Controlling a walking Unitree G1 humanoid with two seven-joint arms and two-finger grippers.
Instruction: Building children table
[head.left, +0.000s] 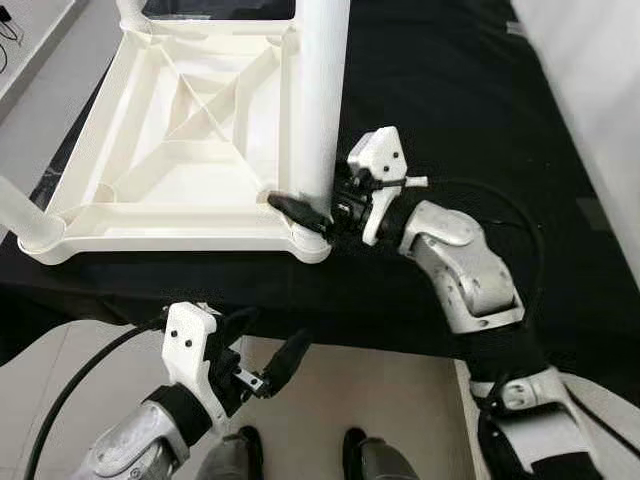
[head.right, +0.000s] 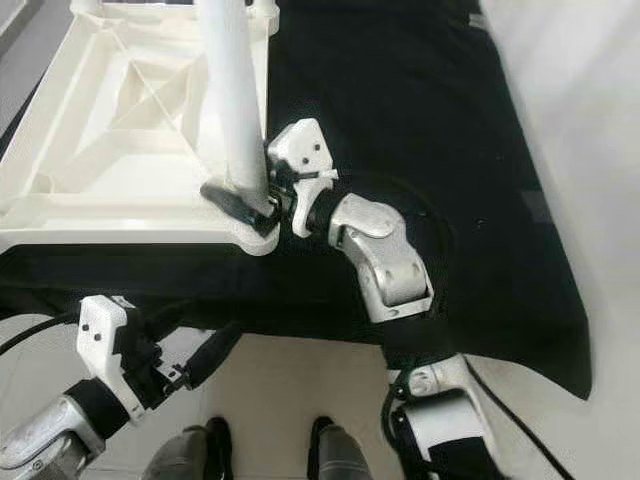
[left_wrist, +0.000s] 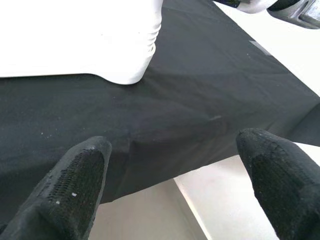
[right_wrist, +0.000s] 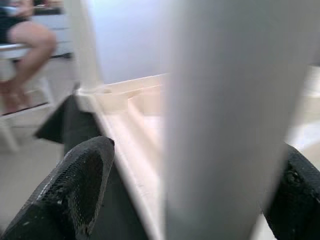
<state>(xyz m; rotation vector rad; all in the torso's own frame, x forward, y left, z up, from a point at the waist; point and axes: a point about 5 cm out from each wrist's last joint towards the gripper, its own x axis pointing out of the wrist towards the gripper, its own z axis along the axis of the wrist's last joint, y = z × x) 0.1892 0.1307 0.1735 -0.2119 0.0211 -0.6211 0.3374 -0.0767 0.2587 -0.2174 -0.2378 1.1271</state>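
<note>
The tabletop (head.left: 170, 150) lies upside down on the black cloth (head.left: 450, 90), ribs up, near the cloth's front edge. A white leg (head.left: 320, 90) stands upright in the tabletop's near right corner socket. The right gripper (head.left: 312, 208) is at the foot of that leg, its fingers (right_wrist: 75, 185) set on either side of it and open around it, with a gap between the left finger and the leg.

The step in hand looks like seating or twisting this leg into its socket. To do it well, the grip should be low and square on the leg, the leg kept plumb over the socket, and any push or turn should run along its axis, since the light tabletop could slide on the cloth or lift at the corner.

The left gripper (head.left: 262, 372) hangs below the tabletop's front edge, off the cloth, fingers (left_wrist: 80, 175) spread and grasping nothing; it could steady the tabletop rim. Another leg (head.left: 25, 215) rises at the tabletop's near left corner, and one more stands at each far corner. In the right wrist view a person's leg (right_wrist: 30, 42) shows beyond the tabletop. Nothing lies between the right gripper and the leg; the raised rim beside the socket crowds the lower finger
</note>
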